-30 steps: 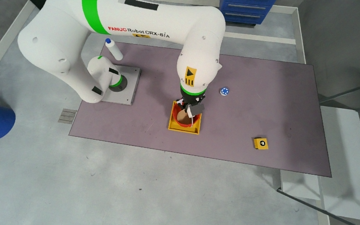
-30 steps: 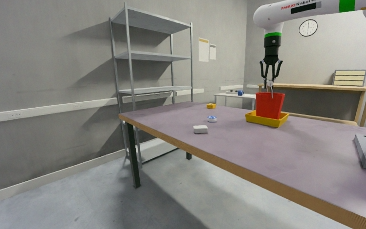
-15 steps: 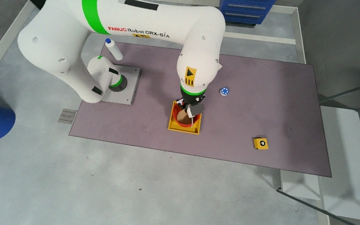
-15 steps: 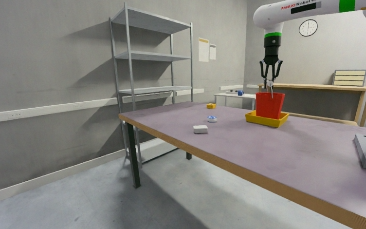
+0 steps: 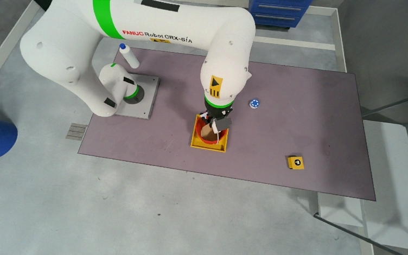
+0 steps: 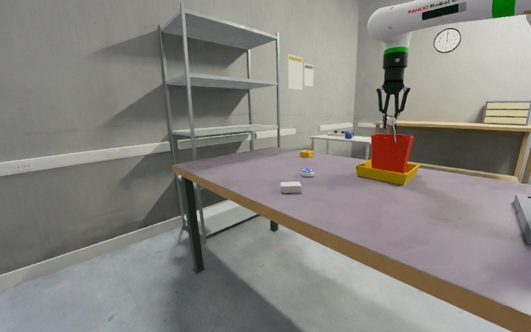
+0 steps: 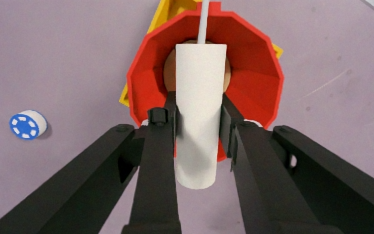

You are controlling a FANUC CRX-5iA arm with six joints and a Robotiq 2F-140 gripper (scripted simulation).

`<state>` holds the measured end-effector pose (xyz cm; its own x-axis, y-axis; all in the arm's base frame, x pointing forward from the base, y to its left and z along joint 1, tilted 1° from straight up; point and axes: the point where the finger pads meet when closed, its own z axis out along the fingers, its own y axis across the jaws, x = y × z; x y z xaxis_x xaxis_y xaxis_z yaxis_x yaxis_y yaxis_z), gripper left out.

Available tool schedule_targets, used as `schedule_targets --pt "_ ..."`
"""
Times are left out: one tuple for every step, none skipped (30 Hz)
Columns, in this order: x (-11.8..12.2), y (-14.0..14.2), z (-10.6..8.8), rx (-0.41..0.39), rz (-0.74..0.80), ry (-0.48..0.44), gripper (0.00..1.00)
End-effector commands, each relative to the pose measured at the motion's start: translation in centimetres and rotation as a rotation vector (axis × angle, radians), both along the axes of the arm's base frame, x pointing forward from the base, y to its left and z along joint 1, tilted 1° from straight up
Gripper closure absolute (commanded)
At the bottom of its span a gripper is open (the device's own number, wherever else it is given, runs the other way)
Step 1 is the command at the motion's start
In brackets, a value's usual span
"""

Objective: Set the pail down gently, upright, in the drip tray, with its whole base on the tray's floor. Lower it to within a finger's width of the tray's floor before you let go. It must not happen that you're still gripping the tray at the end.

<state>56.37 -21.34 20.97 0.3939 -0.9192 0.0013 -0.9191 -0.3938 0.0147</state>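
The red pail (image 6: 391,152) stands upright inside the yellow drip tray (image 6: 387,172) in the middle of the purple table; its base is down inside the tray walls. It also shows in the top view (image 5: 209,133) inside the tray (image 5: 209,141) and from above in the wrist view (image 7: 205,80). My gripper (image 7: 195,105) hangs straight above the pail and is shut on the white grip of the pail's handle (image 7: 199,115). In the exterior view my gripper (image 6: 391,119) holds the handle just above the rim. Whether the base touches the tray floor is hidden.
A blue-and-white round cap (image 5: 254,103) lies right of the tray. A small yellow block (image 5: 295,162) lies near the table's front right. A white block (image 6: 290,186) lies near the table edge. The robot base plate (image 5: 139,96) stands at the left.
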Motion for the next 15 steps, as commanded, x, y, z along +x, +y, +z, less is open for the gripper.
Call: schedule_targets --pt "0.02 -0.03 0.1 -0.001 0.0 -0.002 0.9" --pt "0.02 -0.03 0.1 -0.001 0.0 -0.002 0.9" --pt "0.02 -0.03 0.1 -0.001 0.0 -0.002 0.9" --pt "0.02 -0.03 0.1 -0.001 0.0 -0.002 0.9" --pt "0.02 -0.03 0.1 -0.001 0.0 -0.002 0.9" --pt "0.02 -0.03 0.1 -0.001 0.0 -0.002 0.9" --pt "0.02 -0.03 0.1 -0.001 0.0 -0.002 0.9" --pt "0.02 -0.03 0.1 -0.001 0.0 -0.002 0.9" --pt "0.02 -0.03 0.1 -0.001 0.0 -0.002 0.9" --pt "0.02 -0.03 0.1 -0.001 0.0 -0.002 0.9" --pt "0.02 -0.03 0.1 -0.001 0.0 -0.002 0.9" --pt "0.02 -0.03 0.1 -0.001 0.0 -0.002 0.9" --pt "0.02 -0.03 0.1 -0.001 0.0 -0.002 0.0" --pt "0.02 -0.03 0.1 -0.001 0.0 -0.002 0.0" --pt "0.02 -0.03 0.1 -0.001 0.0 -0.002 0.0"
